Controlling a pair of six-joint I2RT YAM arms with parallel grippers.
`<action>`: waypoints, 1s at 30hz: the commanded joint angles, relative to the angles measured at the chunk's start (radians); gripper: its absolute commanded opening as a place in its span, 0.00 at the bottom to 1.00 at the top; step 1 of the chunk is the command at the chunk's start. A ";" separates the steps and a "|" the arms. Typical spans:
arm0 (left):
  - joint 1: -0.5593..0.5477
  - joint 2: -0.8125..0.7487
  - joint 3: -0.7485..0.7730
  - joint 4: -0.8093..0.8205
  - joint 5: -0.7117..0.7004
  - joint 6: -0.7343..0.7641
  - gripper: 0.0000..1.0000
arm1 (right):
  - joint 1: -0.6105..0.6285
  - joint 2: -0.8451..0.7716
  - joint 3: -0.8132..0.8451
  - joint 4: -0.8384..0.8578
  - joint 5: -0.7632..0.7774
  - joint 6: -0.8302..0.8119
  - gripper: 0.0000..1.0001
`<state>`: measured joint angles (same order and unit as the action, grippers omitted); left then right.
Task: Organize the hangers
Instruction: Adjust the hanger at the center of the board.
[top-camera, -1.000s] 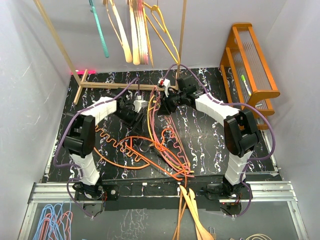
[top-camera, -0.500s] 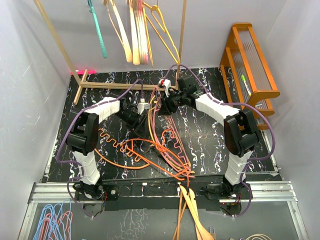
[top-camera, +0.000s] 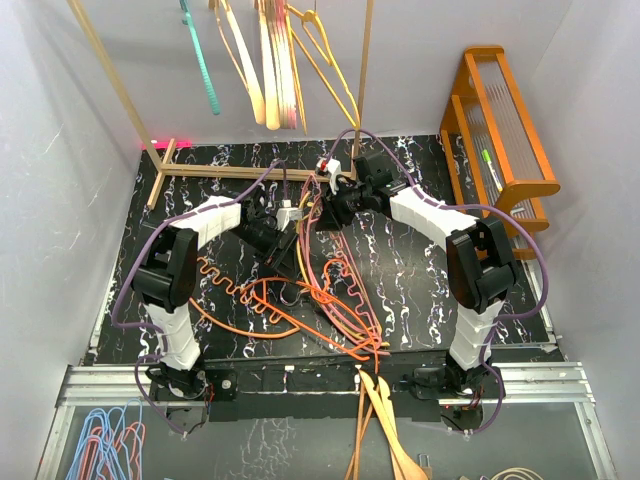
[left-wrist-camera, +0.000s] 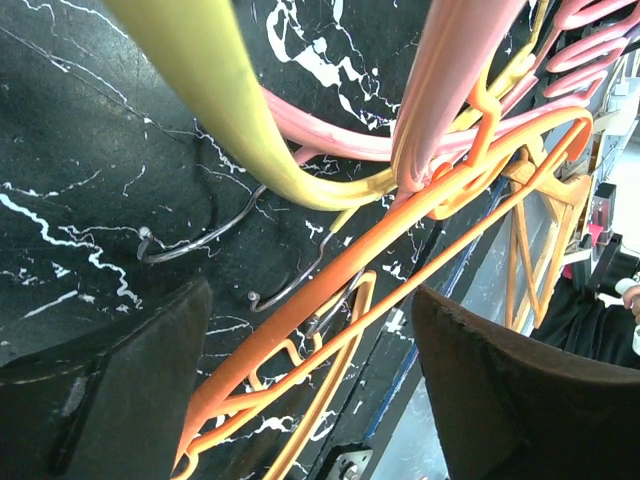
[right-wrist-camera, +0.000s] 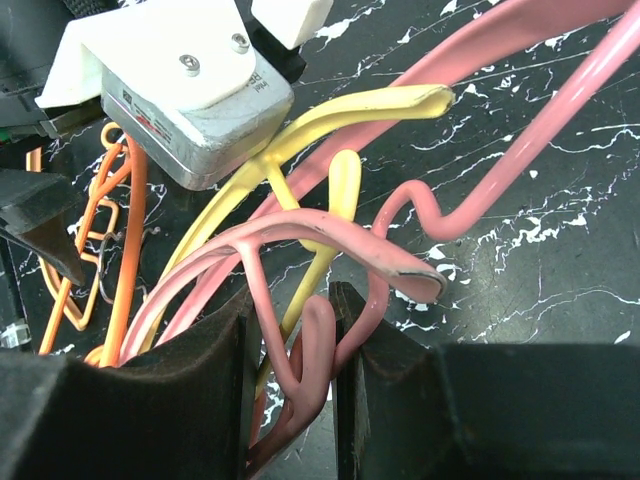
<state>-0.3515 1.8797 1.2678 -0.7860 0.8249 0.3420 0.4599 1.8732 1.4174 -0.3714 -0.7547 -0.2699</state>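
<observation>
A pink hanger (right-wrist-camera: 300, 228) was clamped between the right fingers (right-wrist-camera: 170, 400). The left fingers (left-wrist-camera: 120, 400) were spread open astride orange hangers (left-wrist-camera: 330, 300), whose bars ran diagonally between them, over the tabletop (top-camera: 420, 290).

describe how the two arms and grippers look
Left arm and right arm: white shell segments between chunky black joints, with a purple cable looping alongside each. Left gripper and right gripper: two broad, dark fingers with matte, rubbery-looking faces.

hangers (left-wrist-camera: 455, 70) heaped, gripper (left-wrist-camera: 310, 300) spread wide, seemingly empty
</observation>
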 joint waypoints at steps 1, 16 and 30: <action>-0.024 0.047 0.015 -0.038 0.038 -0.009 0.75 | 0.008 0.025 0.001 -0.076 0.031 -0.190 0.08; -0.071 0.092 0.027 -0.075 0.114 -0.021 0.34 | 0.008 0.032 0.024 -0.070 0.054 -0.192 0.08; -0.125 0.000 -0.150 0.037 0.138 -0.135 0.69 | 0.007 0.053 0.064 -0.048 0.077 -0.173 0.08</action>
<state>-0.4400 1.9194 1.1717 -0.7559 0.9337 0.2424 0.4519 1.9141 1.4284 -0.4988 -0.7361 -0.3008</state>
